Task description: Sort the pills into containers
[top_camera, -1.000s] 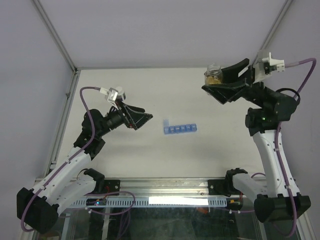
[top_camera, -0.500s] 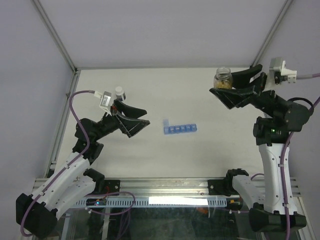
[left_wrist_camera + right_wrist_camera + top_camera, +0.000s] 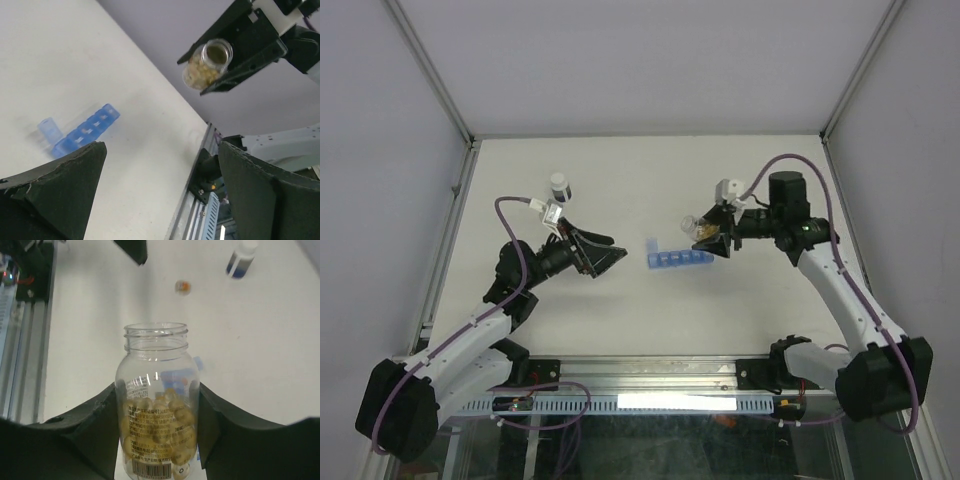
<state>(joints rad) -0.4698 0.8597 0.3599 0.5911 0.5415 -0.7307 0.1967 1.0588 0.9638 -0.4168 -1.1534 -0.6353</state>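
Note:
The pills (image 3: 165, 432) are an amber cluster inside a clear open-mouthed jar (image 3: 157, 390). My right gripper (image 3: 157, 405) is shut on this jar, one finger on each side. From above, the right gripper (image 3: 712, 238) holds the jar (image 3: 697, 227) tilted, mouth to the left, just above the blue pill-organiser strip (image 3: 682, 259). The strip's left end lid (image 3: 652, 244) stands open. My left gripper (image 3: 598, 255) is open and empty, to the left of the strip. The left wrist view shows the strip (image 3: 82, 131), the jar (image 3: 207, 62) and my open left gripper (image 3: 160, 187).
A small white-capped vial (image 3: 558, 185) stands at the back left; it also shows in the right wrist view (image 3: 240, 259). A small blurred orange round object (image 3: 182, 287) lies near it. A metal rail (image 3: 650, 375) runs along the near table edge.
My right arm has swung down and left from the back right, bringing the jar over the blue strip. My left gripper has shifted a little and stays open.

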